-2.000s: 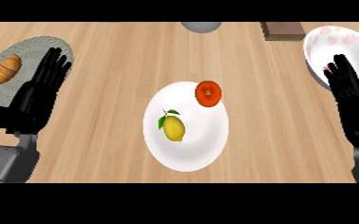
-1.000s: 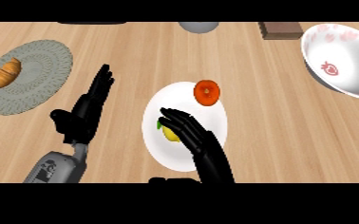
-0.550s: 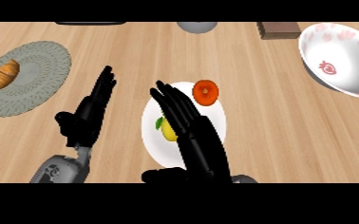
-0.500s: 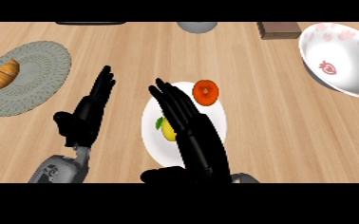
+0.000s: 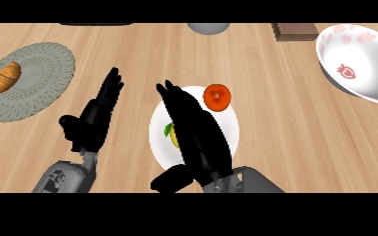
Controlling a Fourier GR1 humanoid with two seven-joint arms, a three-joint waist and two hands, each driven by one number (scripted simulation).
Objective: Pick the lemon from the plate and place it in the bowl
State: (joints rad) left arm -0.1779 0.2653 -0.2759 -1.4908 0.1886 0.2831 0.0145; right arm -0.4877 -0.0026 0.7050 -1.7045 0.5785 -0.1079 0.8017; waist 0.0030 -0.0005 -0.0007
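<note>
two hands show. black right hand (image 5: 196, 130) hangs flat over the white oval plate (image 5: 229, 120), fingers straight and together, closed on nothing. small yellow lemon (image 5: 172, 134) sits on the plate, peeking out at that hand's left edge, mostly covered; contact can't be told. black left hand (image 5: 94, 117) is further left, off the plate, fingers straight. lemon likely light, firm, waxy, prone to roll: best pinched across its short middle. orange-red round slice (image 5: 217, 96) lies just beyond the right hand. white strawberry-print bowl (image 5: 347, 65) is far to its right.
</note>
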